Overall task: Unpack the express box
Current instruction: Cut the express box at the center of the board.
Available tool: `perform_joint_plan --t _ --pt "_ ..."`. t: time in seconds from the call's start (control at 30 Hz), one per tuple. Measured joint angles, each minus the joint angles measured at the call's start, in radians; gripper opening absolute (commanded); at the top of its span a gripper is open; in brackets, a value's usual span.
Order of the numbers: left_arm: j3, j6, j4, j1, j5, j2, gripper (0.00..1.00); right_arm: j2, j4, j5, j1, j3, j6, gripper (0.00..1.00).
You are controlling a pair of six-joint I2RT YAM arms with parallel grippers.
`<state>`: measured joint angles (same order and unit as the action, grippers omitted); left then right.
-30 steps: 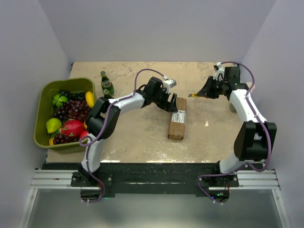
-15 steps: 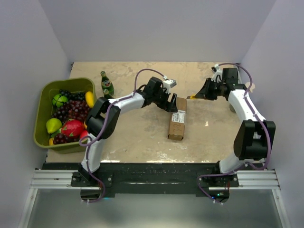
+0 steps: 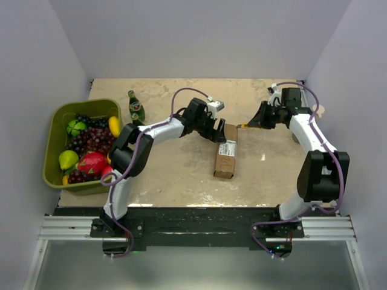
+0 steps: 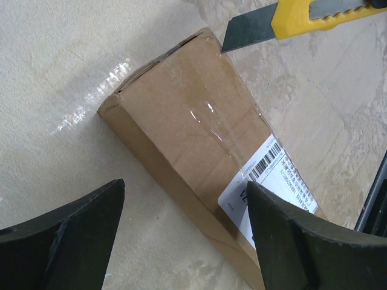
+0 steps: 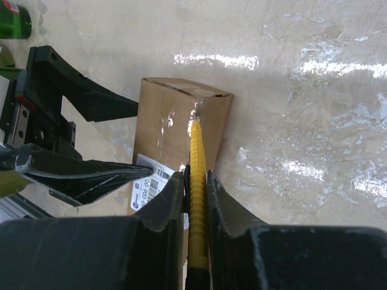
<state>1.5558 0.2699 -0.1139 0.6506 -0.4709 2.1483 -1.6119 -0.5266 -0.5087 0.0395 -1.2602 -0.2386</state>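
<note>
A tan table (image 3: 169, 175) is seen from above, with two robot arms mounted at its near edge. The express box (image 3: 225, 158), a long brown carton, is laid flat near the middle of the table, its length running from near to far. A white label with a barcode is stuck on its top face, and clear tape is stretched along that face.

The left gripper (image 3: 217, 130) is held over the far part of the box with its jaws spread wide and nothing grasped; whether a finger touches the cardboard cannot be told. The right gripper (image 3: 257, 121) is clenched on a yellow utility knife (image 5: 198, 157), which is pointed left. The dark blade is extended, and its tip is placed at the far end of the box, by the taped edge; contact cannot be confirmed.

At the left side of the table a green bin (image 3: 54, 121) filled with fruit is set, and a green bottle (image 3: 136, 109) is stood just beyond it
</note>
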Motion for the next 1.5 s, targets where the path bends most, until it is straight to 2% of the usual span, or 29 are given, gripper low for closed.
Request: perform_joint_plan --t 1.5 --pt "0.0 0.005 0.009 0.0 0.0 0.004 0.87 -0.005 0.008 0.019 0.0 -0.028 0.005 0.0"
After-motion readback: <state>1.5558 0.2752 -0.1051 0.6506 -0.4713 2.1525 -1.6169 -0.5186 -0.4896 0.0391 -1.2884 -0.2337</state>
